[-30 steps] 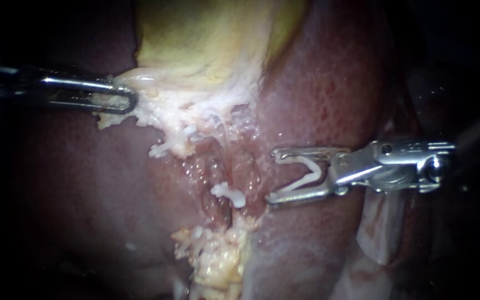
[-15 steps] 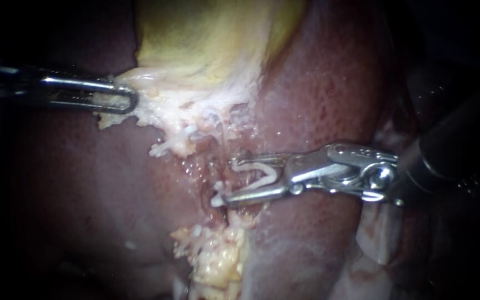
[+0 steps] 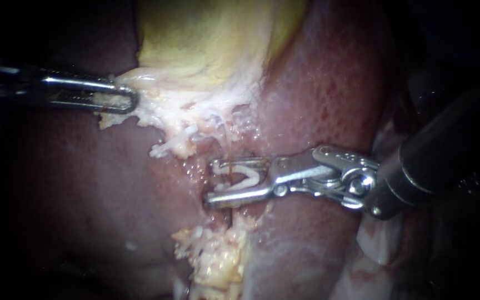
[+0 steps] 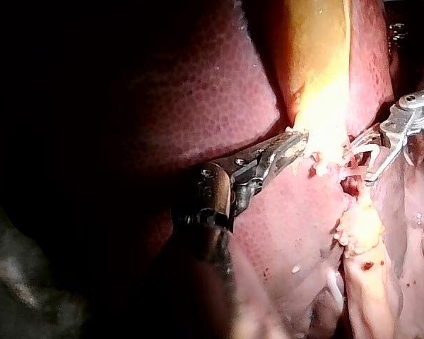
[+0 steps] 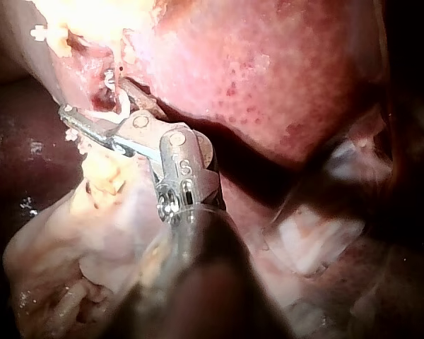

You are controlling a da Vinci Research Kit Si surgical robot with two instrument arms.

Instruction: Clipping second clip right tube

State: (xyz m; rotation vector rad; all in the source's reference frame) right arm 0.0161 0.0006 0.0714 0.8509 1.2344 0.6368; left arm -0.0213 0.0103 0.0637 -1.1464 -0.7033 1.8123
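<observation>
Backdrop: the dark red liver [image 3: 318, 94] fills the field and carries everything. Beyond its edges there is only darkness.
Left instrument: the left instrument [image 3: 131, 99] comes in level from the left, its jaws clenched on the pale fringe [image 3: 184, 105].
Why that hold: by my reading it's a traction grip. It draws the fringe out sideways, so the groove beneath lies open and taut for the other side to work in.
Gallbladder: the yellow-green gallbladder [image 3: 212, 39] sits at the liver's upper edge, and the fringe hangs off its lower border.
Fat clump: a yellowish fatty clump [image 3: 212, 261] lies at the liver's lower edge, just below the clip-carrying jaws.
Tube: the tube [image 3: 223, 214] runs down the groove in the middle of the liver. It passes between the clip-carrying jaws and shows again just below the lower one.
Which tube: the metal hides too much here, so I can't tell.
Clip: the white clip [image 3: 248, 173] is V-shaped with its legs spread, mouth facing the groove.
Right instrument: the right instrument [image 3: 210, 183] reaches in from the right. Its jaws stand apart, cradling the clip from both sides, and are not squeezed down.
Why that pose: the jaws straddle the groove crosswise, so the legs can take the tube square on.
Step in hand: positioning looks about done, and the squeeze is the part left.
Watch for: neighbouring tissue could get caught in the legs. The right wrist view shows the tips buried close against it.
</observation>
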